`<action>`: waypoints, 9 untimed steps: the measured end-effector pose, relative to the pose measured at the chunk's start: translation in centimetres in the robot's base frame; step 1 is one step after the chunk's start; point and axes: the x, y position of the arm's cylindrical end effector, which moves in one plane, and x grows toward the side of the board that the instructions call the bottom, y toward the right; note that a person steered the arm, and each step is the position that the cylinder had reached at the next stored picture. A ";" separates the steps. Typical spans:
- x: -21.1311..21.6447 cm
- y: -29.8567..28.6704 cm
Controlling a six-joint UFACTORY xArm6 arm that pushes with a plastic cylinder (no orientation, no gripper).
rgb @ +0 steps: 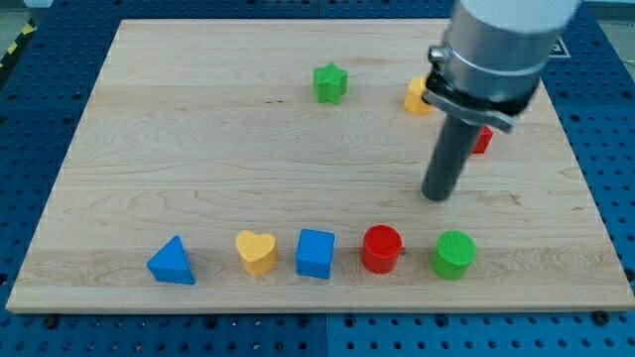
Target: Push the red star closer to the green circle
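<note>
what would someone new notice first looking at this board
The big grey arm at the view's top right, with my tip resting on bare wood above the green circle block. Next, the row of blocks along the view's bottom: blue triangle, yellow heart, blue cube, red cylinder. A red block shows partly behind the rod.

Silver-grey cylinder, black collar, dark rod, my tip (437,196).

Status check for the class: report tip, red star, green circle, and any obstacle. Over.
My tip on bare board, touching nothing. Red star mostly hidden behind the rod, upper right. Green circle bottom row, directly below. Path clear.
</note>
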 end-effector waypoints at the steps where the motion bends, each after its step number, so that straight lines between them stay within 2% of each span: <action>1: -5.8 -0.9; 2: -8.0 0.7; 3: -8.2 5.0; 7: -8.0 8.3; 9: -2.8 8.9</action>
